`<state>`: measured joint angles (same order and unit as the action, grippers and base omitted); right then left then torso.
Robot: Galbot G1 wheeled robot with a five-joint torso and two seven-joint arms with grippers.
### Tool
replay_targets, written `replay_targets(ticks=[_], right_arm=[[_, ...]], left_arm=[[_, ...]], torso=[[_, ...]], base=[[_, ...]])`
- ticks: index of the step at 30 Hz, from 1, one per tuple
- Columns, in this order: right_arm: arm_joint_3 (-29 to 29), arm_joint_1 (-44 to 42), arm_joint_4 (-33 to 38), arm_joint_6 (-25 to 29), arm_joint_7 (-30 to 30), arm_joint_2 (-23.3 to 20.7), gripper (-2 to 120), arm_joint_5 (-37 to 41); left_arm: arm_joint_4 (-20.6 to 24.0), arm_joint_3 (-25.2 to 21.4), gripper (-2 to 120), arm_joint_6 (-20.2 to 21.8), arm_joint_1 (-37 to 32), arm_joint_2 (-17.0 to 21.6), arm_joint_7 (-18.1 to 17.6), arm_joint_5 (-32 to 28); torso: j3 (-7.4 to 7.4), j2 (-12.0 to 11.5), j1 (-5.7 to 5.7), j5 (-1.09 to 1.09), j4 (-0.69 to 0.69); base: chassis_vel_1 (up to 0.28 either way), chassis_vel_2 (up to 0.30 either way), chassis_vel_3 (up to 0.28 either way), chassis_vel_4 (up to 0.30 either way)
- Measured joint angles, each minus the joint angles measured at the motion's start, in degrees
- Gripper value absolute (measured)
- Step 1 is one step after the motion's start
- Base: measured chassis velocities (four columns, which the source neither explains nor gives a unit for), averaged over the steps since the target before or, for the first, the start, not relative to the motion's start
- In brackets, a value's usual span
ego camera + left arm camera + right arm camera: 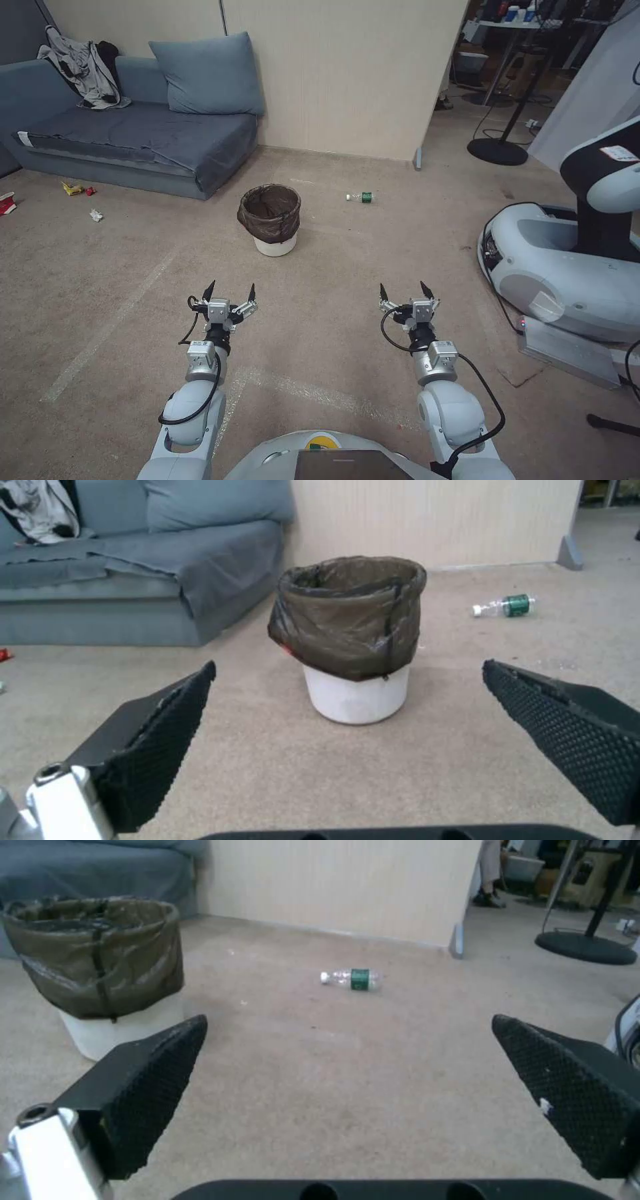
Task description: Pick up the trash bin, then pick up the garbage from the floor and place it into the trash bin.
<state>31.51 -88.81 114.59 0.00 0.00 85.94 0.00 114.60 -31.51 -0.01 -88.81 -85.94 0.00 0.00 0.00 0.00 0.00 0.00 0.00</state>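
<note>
Facing the trash bin, which stands mid-carpet off the sofa's corner, the left gripper and right gripper hover spread wide, holding nothing. Step one looks unstarted: the next move calls for reaching the bin's rim. A bottle lies beyond it near the wall.

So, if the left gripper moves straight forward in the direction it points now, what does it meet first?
Most likely the trash bin. In its wrist view, the open left gripper has the bin centred between its fingers, upright on the floor, with bare carpet between them. Depth is uncertain.
</note>
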Motion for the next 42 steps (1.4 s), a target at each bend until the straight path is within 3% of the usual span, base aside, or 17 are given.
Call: replay_targets(ticks=[24, 27, 31, 35, 42], right_arm=[[0.3, -0.1, 0.6, -0.3, 0.0, 0.2, 100, 0.0], [1.9, -0.9, 4.1, -2.0, 0.7, 1.6, 100, 0.3], [6.0, -2.9, 12.7, -6.4, 2.5, 5.1, 100, 1.1], [7.4, -3.7, 15.5, -8.0, 3.2, 6.3, 100, 1.4], [7.5, -4.0, 16.0, -8.5, 2.9, 6.4, 100, 1.4]], left_arm=[[0.3, -0.1, 100, 0.2, -0.1, 0.1, -0.1, 0.0], [2.3, -0.6, 100, 1.9, -0.5, 0.5, -1.0, 0.0], [10.5, -3.2, 100, 8.8, -2.3, 2.4, -5.0, -0.2], [15.3, -4.9, 100, 12.7, -3.4, 3.8, -6.8, -0.6], [15.8, -5.1, 100, 14.0, -4.0, 4.2, -6.9, -0.7]], torso=[[0.00, 0.0, 0.00, 0.00, 0.01], [0.00, 0.0, 0.00, -0.03, 0.00], [0.00, 0.0, 0.00, -0.02, 0.00], [0.00, 0.0, 0.00, 0.02, 0.00], [0.00, 0.0, 0.00, 0.00, 0.00]], base=[[0.000, 0.000, 0.000, 0.000], [0.000, 0.000, 0.000, 0.000], [0.000, 0.000, 0.000, 0.000], [0.000, 0.000, 0.000, 0.000], [0.000, 0.000, 0.000, 0.000]])
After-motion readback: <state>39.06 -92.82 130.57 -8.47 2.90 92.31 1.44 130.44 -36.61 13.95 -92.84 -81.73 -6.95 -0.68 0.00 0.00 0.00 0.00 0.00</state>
